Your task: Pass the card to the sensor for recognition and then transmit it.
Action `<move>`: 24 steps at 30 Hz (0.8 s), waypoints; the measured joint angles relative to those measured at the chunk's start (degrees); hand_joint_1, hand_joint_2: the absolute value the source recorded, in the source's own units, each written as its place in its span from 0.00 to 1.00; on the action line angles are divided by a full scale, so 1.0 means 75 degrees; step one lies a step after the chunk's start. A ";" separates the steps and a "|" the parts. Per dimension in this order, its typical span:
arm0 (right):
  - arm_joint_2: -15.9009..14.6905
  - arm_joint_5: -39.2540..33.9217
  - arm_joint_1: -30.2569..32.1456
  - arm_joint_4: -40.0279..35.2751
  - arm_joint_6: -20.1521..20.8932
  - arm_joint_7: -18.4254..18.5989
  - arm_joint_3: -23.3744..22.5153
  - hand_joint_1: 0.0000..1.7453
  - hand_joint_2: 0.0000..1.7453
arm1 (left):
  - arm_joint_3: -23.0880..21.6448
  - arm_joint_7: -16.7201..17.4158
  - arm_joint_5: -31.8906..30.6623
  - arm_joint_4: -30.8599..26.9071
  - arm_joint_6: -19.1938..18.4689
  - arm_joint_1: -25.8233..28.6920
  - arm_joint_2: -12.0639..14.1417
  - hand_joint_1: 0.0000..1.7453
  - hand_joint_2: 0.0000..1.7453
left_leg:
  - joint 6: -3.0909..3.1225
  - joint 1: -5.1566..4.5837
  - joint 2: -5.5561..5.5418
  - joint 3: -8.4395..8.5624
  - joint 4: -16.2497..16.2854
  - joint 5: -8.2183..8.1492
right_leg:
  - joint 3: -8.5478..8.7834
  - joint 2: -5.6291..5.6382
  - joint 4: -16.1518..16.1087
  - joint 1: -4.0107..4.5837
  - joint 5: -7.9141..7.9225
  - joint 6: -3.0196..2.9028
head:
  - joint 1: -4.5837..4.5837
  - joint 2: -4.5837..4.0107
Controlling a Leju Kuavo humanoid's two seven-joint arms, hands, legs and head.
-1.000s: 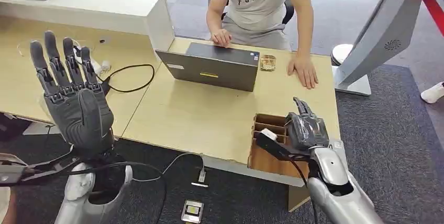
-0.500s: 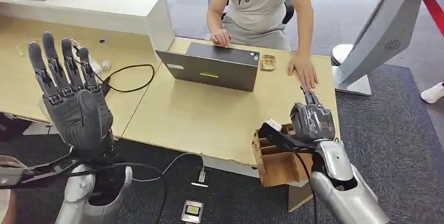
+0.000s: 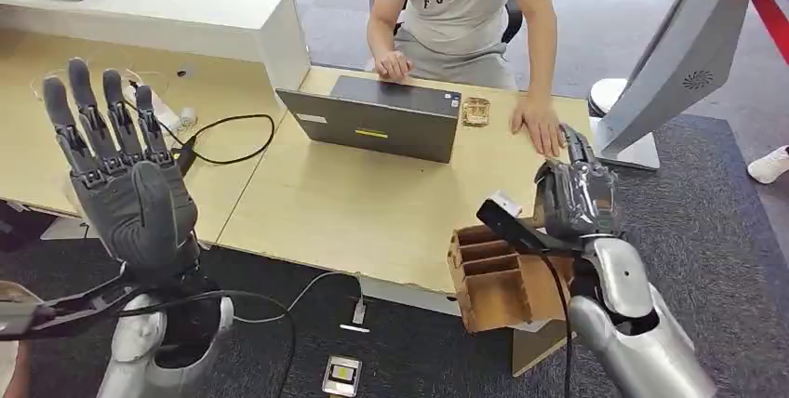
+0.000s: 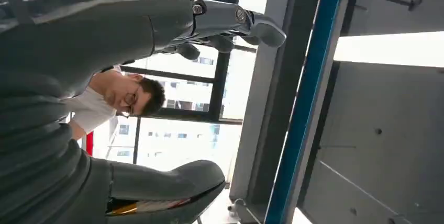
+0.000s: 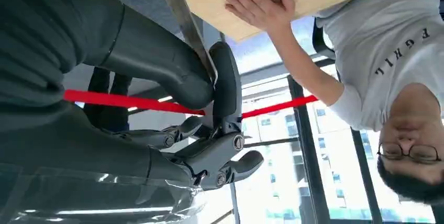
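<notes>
Right hand (image 3: 577, 195) pinches the card (image 5: 184, 22); left hand (image 3: 126, 175) spread, raised.

The head view looks from high up on the robot, forward and down, at the tabletop (image 3: 372, 203), with a person (image 3: 461, 7) sitting on the far side. Both arms come in from below.

The left wrist view sits very close behind the left hand (image 4: 78, 51). It is turned on its side and faces windows and a blue pole (image 4: 303, 103).

The right wrist view sits close behind the right hand (image 5: 157, 93), turned upside down. It faces the far edge of the tabletop.

All three views share the person.
</notes>
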 joint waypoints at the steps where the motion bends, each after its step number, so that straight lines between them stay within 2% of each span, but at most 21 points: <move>1: -0.0009 0.0006 -0.0012 -0.0049 -0.0058 -0.0003 -0.0015 1.00 1.00 | 0.0003 0.0000 0.0000 0.0000 0.0000 0.0006 0.0000 0.00 1.00 | 0.0000 0.0000 0.0000 -0.0001 0.0000 0.0000 | 0.0000 0.0000 0.0000 0.0000 0.0000 0.0000 | 0.0003 0.0000; 10: 0.0091 -0.0146 -0.0856 -0.0122 -0.0250 -0.0303 -0.0003 1.00 1.00 | 0.0000 0.0000 0.0076 0.0003 -0.0050 -0.0093 -0.0070 0.00 1.00 | 0.0000 0.0000 0.0002 -0.0002 0.0000 0.0002 | 0.0000 0.0001 0.0001 -0.0001 0.0005 0.0000 | 0.0000 0.0000; 17: 0.0713 -0.0233 -0.2170 0.0812 -0.0312 -0.0636 0.0178 1.00 1.00 | 0.0000 0.0000 0.0070 0.0003 -0.0175 -0.0205 -0.0227 0.00 1.00 | 0.0000 0.0001 0.0001 -0.0008 -0.0001 0.0009 | -0.0002 -0.0001 0.0005 0.0000 0.0006 -0.0001 | 0.0003 0.0000; 24: 0.1460 -0.0099 -0.3210 0.2276 -0.0565 -0.0635 0.0353 1.00 1.00 | 0.0003 0.0003 0.0099 0.0029 -0.0457 -0.0232 -0.0434 0.00 1.00 | 0.0000 0.0001 0.0000 -0.0009 0.0000 0.0009 | -0.0004 -0.0002 0.0005 0.0000 0.0006 -0.0001 | 0.0003 0.0000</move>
